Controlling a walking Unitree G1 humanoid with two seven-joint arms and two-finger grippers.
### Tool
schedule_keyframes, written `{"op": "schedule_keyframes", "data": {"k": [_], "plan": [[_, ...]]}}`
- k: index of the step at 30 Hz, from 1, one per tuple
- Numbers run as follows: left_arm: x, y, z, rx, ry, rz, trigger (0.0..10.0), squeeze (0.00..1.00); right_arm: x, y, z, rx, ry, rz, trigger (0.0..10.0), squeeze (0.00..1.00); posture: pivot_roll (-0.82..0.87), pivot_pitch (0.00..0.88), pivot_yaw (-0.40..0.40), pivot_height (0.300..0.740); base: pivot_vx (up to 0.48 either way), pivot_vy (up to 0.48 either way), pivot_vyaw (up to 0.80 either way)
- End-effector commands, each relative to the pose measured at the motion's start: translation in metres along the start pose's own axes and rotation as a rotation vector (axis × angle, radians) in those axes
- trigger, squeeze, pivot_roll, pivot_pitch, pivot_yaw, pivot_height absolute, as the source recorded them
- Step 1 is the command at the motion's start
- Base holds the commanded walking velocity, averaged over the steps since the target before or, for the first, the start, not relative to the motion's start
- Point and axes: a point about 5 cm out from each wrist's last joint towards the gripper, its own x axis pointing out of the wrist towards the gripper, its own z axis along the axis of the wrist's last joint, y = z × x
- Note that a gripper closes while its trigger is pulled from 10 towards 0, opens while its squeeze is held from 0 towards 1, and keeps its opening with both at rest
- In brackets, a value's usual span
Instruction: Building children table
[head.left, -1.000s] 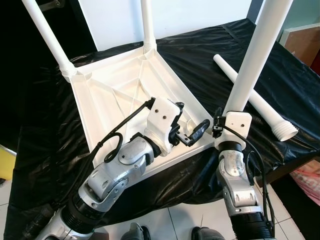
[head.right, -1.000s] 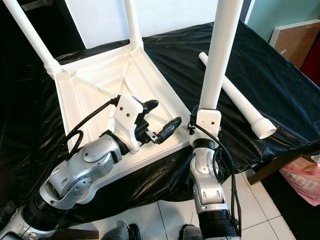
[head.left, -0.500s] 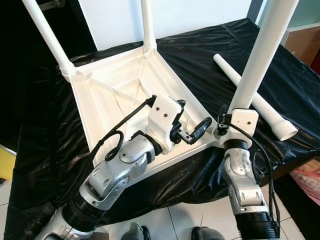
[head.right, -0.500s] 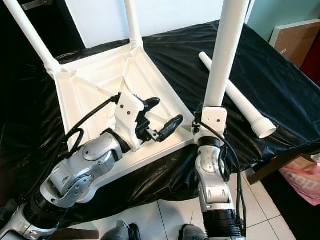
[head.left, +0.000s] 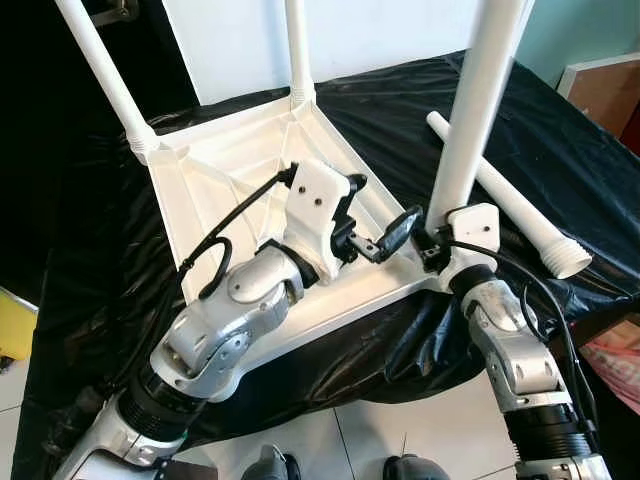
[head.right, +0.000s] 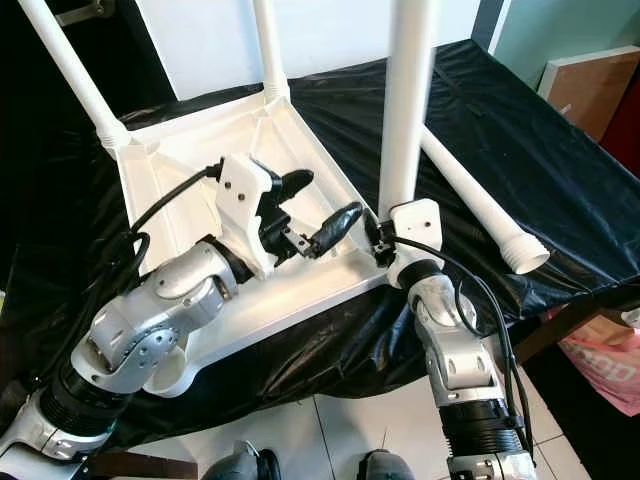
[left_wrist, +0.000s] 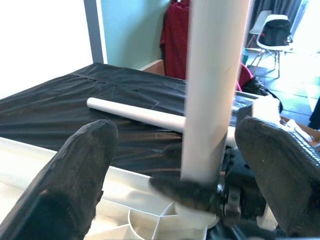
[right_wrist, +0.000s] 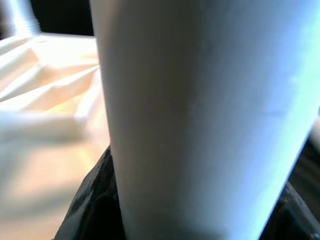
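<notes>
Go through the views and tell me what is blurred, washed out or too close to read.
Left and right eye views: sharp, evenly lit; the upturned table top reads clearly against the black sheet. Left wrist view: the left gripper's fingers are soft, and the window behind is blown out. Right wrist view: the held leg sits so close that it is a featureless blur, with the table top overexposed.

Head stereo pair, looking forward and down from above the robot's arms onto the upturned tabletop (head.left: 250, 190) on black sheeting (head.left: 560, 170) — both eyes share the same scene, the right eye's frame shifted slightly sideways. Left wrist camera sights low along its black fingers (left_wrist: 75, 175) toward the upright leg (left_wrist: 210, 85) and the loose leg (left_wrist: 135, 114) beyond. Right wrist camera sits hard against the upright leg — close, blurred.
</notes>
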Motion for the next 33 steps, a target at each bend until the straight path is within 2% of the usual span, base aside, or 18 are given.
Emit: {"op": "schedule_keyframes", "data": {"k": [1,4,7,8,10,12,14,19,22,30,31,33], "plan": [[-0.004,-0.018,0.004,0.014,-0.018,-0.398,10.0,0.0,0.002,0.004,0.0,0.015,0.005,0.037,10.0,0.0,-0.04,0.096,0.048,0.74,0.0,0.0,0.0],[-0.004,-0.018,0.007,0.014,-0.025,-0.415,10.0,0.0,0.002,0.004,0.001,0.008,0.009,0.069,10.0,0.0,-0.04,0.094,0.048,0.74,0.0,0.0,0.0],[-0.001,-0.015,0.017,0.02,-0.04,-0.486,10.0,0.0,0.004,0.001,0.009,-0.053,0.007,0.251,10.0,0.0,-0.05,0.09,0.043,0.74,0.0,0.0,0.0],[-0.001,-0.015,0.017,0.02,-0.04,-0.486,10.0,0.0,0.004,0.001,0.009,-0.053,0.007,0.251,10.0,0.0,-0.05,0.09,0.043,0.74,0.0,0.0,0.0],[0.0,-0.015,0.025,-0.016,-0.056,-0.542,10.0,0.0,0.003,0.0,0.013,-0.089,0.006,0.359,10.0,0.0,-0.05,0.086,0.04,0.74,0.0,0.0,0.0],[0.0,-0.015,0.025,-0.016,-0.056,-0.542,10.0,0.0,0.003,0.0,0.013,-0.089,0.006,0.359,10.0,0.0,-0.05,0.086,0.04,0.74,0.0,0.0,0.0],[0.001,-0.017,0.034,-0.073,-0.083,-0.605,10.0,0.0,0.002,0.0,0.016,-0.119,0.011,0.461,10.0,0.0,-0.05,0.081,0.038,0.74,0.0,0.0,0.0],[0.002,-0.017,0.039,-0.095,-0.091,-0.659,10.0,0.0,0.002,0.001,0.019,-0.131,0.02,0.545,10.0,0.0,-0.05,0.078,0.039,0.74,0.0,0.0,0.0],[0.002,-0.019,0.048,-0.152,-0.115,-0.713,10.0,0.0,-0.001,0.004,0.021,-0.127,0.041,0.669,10.0,0.0,-0.05,0.078,0.038,0.74,0.0,0.0,0.0],[0.005,-0.017,0.059,-0.184,-0.153,-0.721,10.0,0.0,-0.002,0.004,0.021,-0.099,0.056,0.73,10.0,0.0,-0.05,0.08,0.035,0.74,0.0,0.0,0.0],[0.005,-0.016,0.061,-0.202,-0.161,-0.725,0.0,0.0,-0.002,0.004,0.021,-0.094,0.06,0.728,10.0,0.0,-0.05,0.079,0.034,0.74,0.0,0.0,0.0],[0.005,-0.016,0.062,-0.218,-0.163,-0.729,0.0,0.0,-0.002,0.003,0.021,-0.09,0.063,0.731,10.0,0.0,-0.05,0.079,0.034,0.74,0.0,0.0,0.0]]}}
